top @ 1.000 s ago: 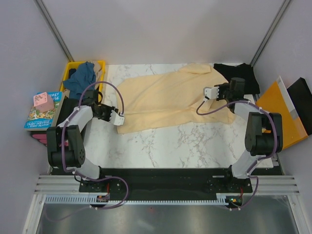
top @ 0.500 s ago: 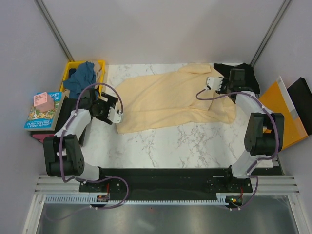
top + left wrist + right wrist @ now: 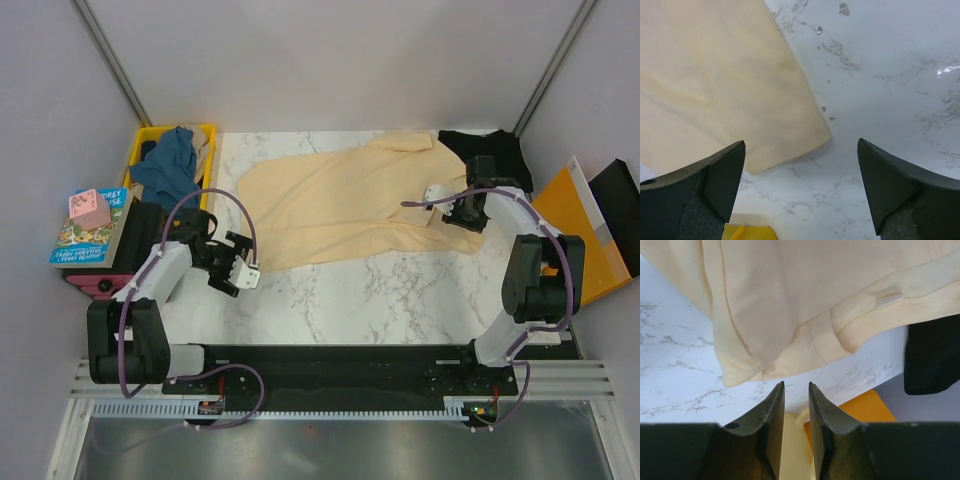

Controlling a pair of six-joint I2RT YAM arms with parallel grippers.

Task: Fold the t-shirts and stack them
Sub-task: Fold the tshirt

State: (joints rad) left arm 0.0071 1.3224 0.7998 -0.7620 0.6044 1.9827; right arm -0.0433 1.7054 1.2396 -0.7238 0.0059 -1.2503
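**Cream shirt spread for folding; left hand released**

The marble table (image 3: pixel 400 300) carries the cream shirt (image 3: pixel 340 205), spread slantwise across its far half. The black shirt (image 3: pixel 490 155) lies just beside it at the far right, and the teal shirt (image 3: pixel 170 165) sits heaped in the yellow crate (image 3: pixel 207 135) at the far left.

The step in hand appears to be flattening the cream shirt before its first fold. To do this well, the rumpled right end should be drawn smooth first. Both ends should then be taken at the hem and lifted together, so that the fold line runs straight.

The left gripper (image 3: pixel 245 273) hangs released, jaws wide and empty, near the shirt's near-left corner (image 3: pixel 790 150). The right gripper (image 3: pixel 437 193) sits over the right end.

Only the overhead view gives the whole outline and the other two shirts. The left wrist view shows the corner lying flat, clear of the jaws. The right wrist view shows doubled seams and a narrow gap between the jaws with a pale strip in it. Whether cloth is pinched there cannot be told.
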